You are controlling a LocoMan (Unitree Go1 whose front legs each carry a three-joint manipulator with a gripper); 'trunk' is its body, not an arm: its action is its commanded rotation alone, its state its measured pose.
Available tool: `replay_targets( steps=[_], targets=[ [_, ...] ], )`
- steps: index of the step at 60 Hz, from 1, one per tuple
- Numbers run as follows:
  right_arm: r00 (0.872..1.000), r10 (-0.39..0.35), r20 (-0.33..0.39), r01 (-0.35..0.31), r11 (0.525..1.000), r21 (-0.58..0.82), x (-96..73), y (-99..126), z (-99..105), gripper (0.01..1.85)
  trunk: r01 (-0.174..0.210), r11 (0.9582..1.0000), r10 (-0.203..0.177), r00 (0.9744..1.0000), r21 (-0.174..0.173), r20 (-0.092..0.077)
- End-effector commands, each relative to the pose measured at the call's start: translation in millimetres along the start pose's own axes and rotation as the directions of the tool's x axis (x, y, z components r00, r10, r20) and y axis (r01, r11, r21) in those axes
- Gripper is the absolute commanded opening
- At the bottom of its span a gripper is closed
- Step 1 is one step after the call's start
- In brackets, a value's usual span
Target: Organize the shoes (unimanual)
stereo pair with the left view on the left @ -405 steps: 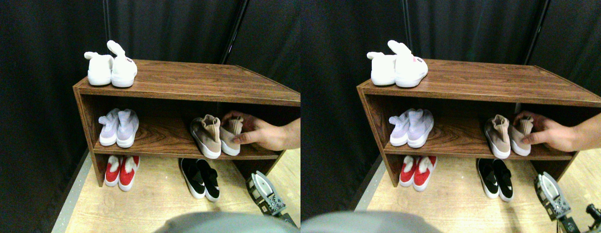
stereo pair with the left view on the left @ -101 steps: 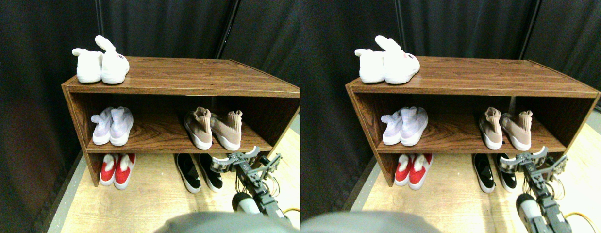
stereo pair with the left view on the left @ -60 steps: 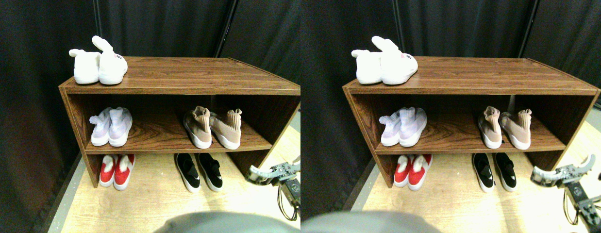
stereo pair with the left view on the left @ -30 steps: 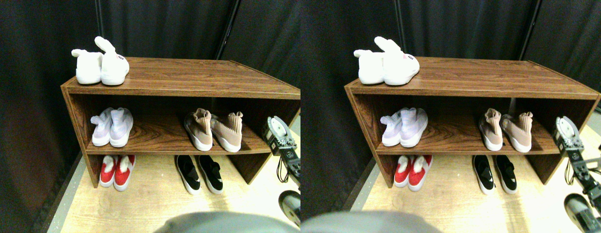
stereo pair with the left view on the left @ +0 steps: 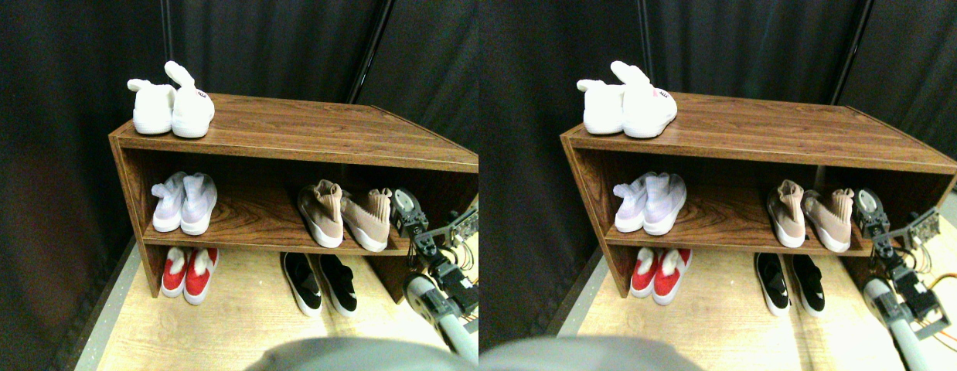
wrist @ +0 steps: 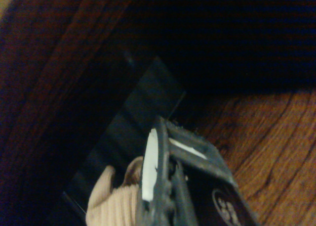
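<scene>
A wooden shoe rack [stereo pair with the left view on the left: 293, 147] holds the shoes. On the right of its middle shelf stand two tan knit sneakers: the left one [stereo pair with the left view on the left: 322, 213] sits straight, and the right one [stereo pair with the left view on the left: 368, 219] is angled away from it with its toe towards the front right. My right gripper [stereo pair with the left view on the left: 436, 209] is at that shelf's right end, just right of the angled sneaker, with its jaws closed and nothing between them. In the wrist view the dark jaw frame is close to a tan knit collar [wrist: 112, 202] over the shelf board [wrist: 266, 132]. A black slip-on pair [stereo pair with the left view on the left: 321, 283] lies on the floor below.
White bunny slippers [stereo pair with the left view on the left: 171, 105] sit on the rack's top at the left. A lavender sneaker pair [stereo pair with the left view on the left: 183, 202] is on the middle shelf's left, and a red pair [stereo pair with the left view on the left: 186, 272] is on the floor under it. The rack's right side wall [stereo pair with the left view on the left: 447, 193] is close behind my gripper. Black curtains hang behind.
A hand that touched the tan sneakers earlier is gone. My gripper swung out to the right, rose, and has now moved left to the shelf end beside the angled tan sneaker. The camera shifted slightly.
</scene>
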Motion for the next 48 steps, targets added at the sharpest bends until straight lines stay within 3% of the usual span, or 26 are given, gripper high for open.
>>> replay_targets(
  steps=[1, 12, 24, 34, 48],
  targets=[
    [1.0, 0.0, -0.001, 0.0, 1.0, 0.005, 3.0, 1.4, -3.4, 0.06, -0.014, 0.9997, 0.014, 0.9999, -0.018, -0.002],
    [0.998, -0.063, 0.018, 0.062, 0.998, 0.031, 5.4, -5.5, -8.4, 0.06, -0.022, 0.9995, 0.022, 0.9997, -0.022, -0.006],
    [0.998, -0.059, -0.023, 0.059, 0.998, -0.027, 2.0, -7.2, -19.1, 0.06, -0.025, 0.9994, 0.025, 0.9997, -0.024, -0.009],
    [0.995, -0.084, -0.056, 0.088, 0.994, 0.069, -3.2, -6.2, -30.5, 0.06, -0.03, 0.9992, 0.03, 0.9995, -0.026, -0.011],
    [0.995, -0.067, -0.077, 0.072, 0.996, 0.058, -8.1, -6.8, -37.5, 0.06, -0.032, 0.9991, 0.031, 0.9995, -0.027, -0.009]
  ],
)
